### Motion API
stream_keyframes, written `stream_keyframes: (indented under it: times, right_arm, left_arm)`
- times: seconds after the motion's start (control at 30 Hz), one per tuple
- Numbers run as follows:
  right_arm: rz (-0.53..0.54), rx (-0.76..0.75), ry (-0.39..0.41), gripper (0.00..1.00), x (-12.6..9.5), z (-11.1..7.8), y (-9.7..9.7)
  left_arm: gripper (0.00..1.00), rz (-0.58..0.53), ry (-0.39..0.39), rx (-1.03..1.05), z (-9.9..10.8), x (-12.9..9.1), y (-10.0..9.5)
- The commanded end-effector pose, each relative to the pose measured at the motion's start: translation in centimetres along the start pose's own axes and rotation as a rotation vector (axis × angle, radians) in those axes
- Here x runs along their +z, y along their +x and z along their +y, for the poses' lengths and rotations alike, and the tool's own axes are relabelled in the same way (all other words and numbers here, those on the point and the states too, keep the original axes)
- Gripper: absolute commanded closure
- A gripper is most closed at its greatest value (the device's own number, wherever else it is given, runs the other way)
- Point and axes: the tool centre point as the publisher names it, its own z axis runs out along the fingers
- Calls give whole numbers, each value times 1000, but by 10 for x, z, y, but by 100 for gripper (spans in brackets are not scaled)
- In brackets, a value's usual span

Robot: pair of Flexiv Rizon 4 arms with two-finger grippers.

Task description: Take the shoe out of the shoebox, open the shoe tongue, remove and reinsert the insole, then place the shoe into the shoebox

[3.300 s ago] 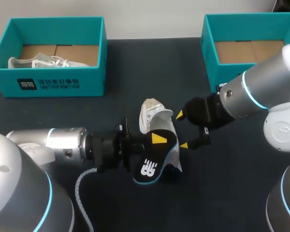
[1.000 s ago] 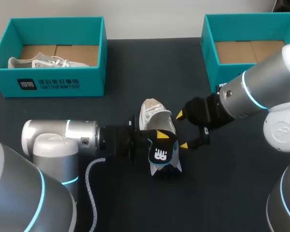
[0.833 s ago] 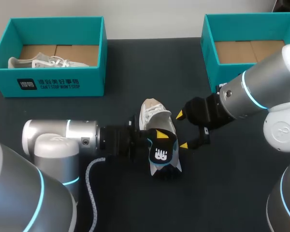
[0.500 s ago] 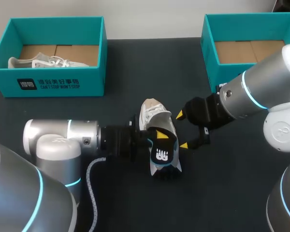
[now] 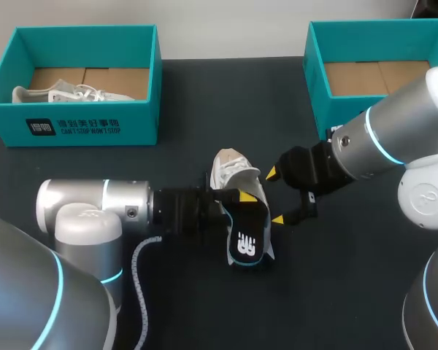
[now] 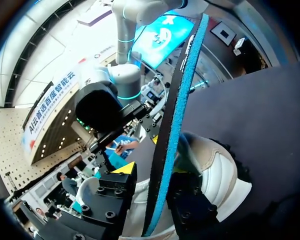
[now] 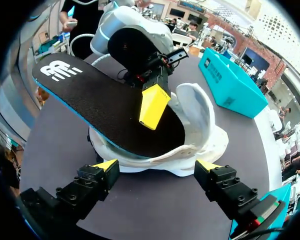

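The white shoe (image 5: 232,173) lies on the dark table mid-scene, with its black, blue-edged insole (image 5: 247,232) partly inside and its logo end sticking out. My left gripper (image 5: 240,205) comes in from the left, open. In the left wrist view the insole (image 6: 174,120) stands edge-on between the fingers, with a gap to the yellow-tipped finger (image 6: 119,172). My right gripper (image 5: 276,195) is open beside the shoe's right flank. In the right wrist view its tips straddle the shoe (image 7: 202,125) without touching, and the insole (image 7: 100,102) slopes out of the shoe's opening under the left finger (image 7: 152,104).
A teal shoebox (image 5: 80,125) at the back left holds another white shoe (image 5: 62,93). A second teal shoebox (image 5: 315,69) at the back right shows only its cardboard floor. Both arms crowd the table's middle around the shoe.
The left fingers have spread apart and let go of the insole, whose logo end has sunk lower towards the table. The right arm and the shoe have stayed put.
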Motion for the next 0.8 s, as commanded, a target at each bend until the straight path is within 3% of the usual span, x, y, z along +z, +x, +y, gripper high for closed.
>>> stream_keyframes:
  times: [0.03, 0.5, 0.6, 0.7, 0.8]
  right_arm:
    - [-3, 0, 1, 0, 1, 1, 1]
    - [-3, 0, 1, 0, 1, 1, 1]
    - [-3, 0, 1, 0, 1, 1, 1]
    - [-3, 0, 1, 0, 1, 1, 1]
    - [-3, 0, 1, 0, 1, 1, 1]
  left_arm:
    - [67, 0, -1, -2, -11, -4, -1]
    - [67, -4, -12, -33, -36, -19, 5]
    - [74, -10, -15, -43, -38, -21, 9]
    - [98, -13, -23, -60, -38, -20, 14]
    - [100, -17, -31, -70, -36, -19, 17]
